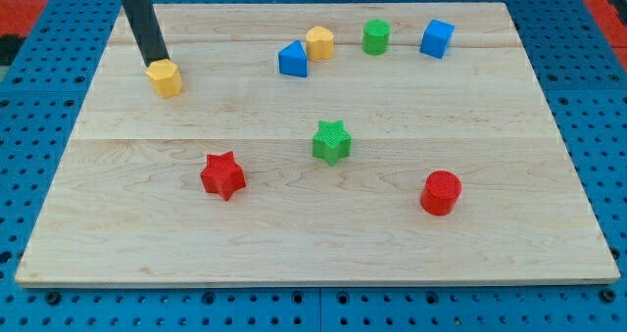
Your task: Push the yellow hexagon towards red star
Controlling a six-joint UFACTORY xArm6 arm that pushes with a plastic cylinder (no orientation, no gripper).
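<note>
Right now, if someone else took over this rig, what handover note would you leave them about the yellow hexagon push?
My tip sits against the upper-left side of the yellow hexagon, near the board's top-left corner.
The red star lies toward the view's bottom right of the hexagon, well apart from it, with bare board between.
A second yellow block beside the blue triangle is not the target.
Done: tip lined up behind the hexagon.
Left: the whole push down and right to the star.

No text, label, brand, number or sign can be read anywhere here
</note>
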